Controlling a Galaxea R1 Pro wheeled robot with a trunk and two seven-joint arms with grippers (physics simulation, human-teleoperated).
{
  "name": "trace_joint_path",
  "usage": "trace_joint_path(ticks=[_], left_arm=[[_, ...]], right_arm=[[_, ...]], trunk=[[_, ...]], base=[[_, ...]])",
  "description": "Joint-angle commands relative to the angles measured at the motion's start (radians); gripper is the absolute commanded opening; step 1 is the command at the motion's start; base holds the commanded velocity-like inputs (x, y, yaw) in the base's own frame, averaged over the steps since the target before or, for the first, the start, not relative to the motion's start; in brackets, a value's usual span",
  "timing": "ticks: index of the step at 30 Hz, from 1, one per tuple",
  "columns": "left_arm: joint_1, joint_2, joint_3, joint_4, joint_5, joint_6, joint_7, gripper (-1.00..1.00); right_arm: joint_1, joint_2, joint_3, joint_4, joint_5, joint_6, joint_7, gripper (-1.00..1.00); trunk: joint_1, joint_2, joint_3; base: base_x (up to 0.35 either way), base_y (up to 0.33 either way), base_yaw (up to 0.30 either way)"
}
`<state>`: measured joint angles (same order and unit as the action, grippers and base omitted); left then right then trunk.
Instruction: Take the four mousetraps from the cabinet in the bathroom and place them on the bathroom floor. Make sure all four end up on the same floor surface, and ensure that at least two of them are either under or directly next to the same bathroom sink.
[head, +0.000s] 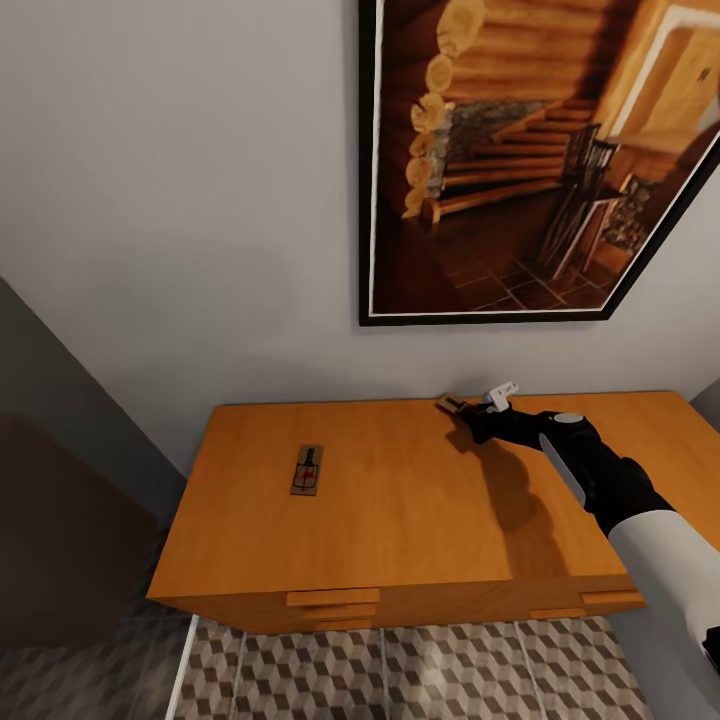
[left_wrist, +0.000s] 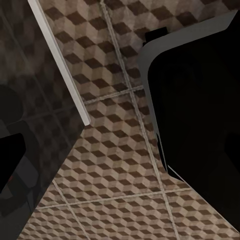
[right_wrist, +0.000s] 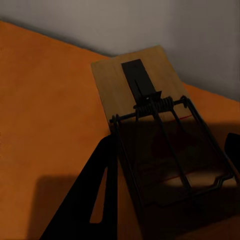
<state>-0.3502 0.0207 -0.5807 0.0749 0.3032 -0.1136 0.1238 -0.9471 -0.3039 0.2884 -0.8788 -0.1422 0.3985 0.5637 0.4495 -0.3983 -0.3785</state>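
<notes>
wall (head: 180, 200): plain pale surface was seen behind the cabinet; a black-framed picture (head: 520, 160) of a log staircase was hung on it.
cabinet (head: 400, 500): wide orange-brown wooden top, smooth, slim drawer handles at the front edge; much bare top was left between the two traps.
bathroom floor (left_wrist: 120, 150): cube-patterned brown-beige tiles with pale grout were shown in the left wrist view, and below the cabinet front in the head view.
right gripper (head: 478, 412): dark; was reached to the top's rear edge by the wall, at a trap; finger spread and grasp could not be told.
mousetraps: one (head: 307, 469) was lying flat on the left half; another (right_wrist: 160, 135), pale wood with a black wire frame, was seen close up at the back edge.
</notes>
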Motion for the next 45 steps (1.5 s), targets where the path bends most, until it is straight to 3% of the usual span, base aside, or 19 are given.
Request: trace_joint_path(ticks=[1, 12, 23, 45], left_arm=[[-0.001, -0.001, -0.008, 0.003, 0.008, -0.006, 0.0, 1.0], [-0.001, -0.001, -0.008, 0.003, 0.008, -0.006, -0.001, 1.0], [-0.001, 0.001, -0.008, 0.003, 0.008, -0.006, -0.001, 1.0], [-0.001, -0.001, -0.008, 0.003, 0.008, -0.006, 0.0, 1.0]], right_arm=[[-0.001, -0.001, 0.003, -0.002, -0.011, 0.01, -0.002, -1.0], [-0.001, -0.004, 0.003, -0.027, -0.011, 0.016, -0.002, -1.0], [-0.001, -0.038, 0.005, -0.091, -0.011, 0.097, -0.002, -1.0], [-0.001, -0.038, 0.006, -0.092, -0.011, 0.1, -0.004, -1.0]], trunk=[[0.001, -0.002, -0.002], [0.001, -0.002, -0.002], [0.001, -0.002, -0.002], [0.001, -0.002, -0.002]], base=[[0.0, 0.0, 0.0], [0.0, 0.0, 0.0], [-0.012, 0.0, 0.0], [-0.307, 0.0, 0.0]])
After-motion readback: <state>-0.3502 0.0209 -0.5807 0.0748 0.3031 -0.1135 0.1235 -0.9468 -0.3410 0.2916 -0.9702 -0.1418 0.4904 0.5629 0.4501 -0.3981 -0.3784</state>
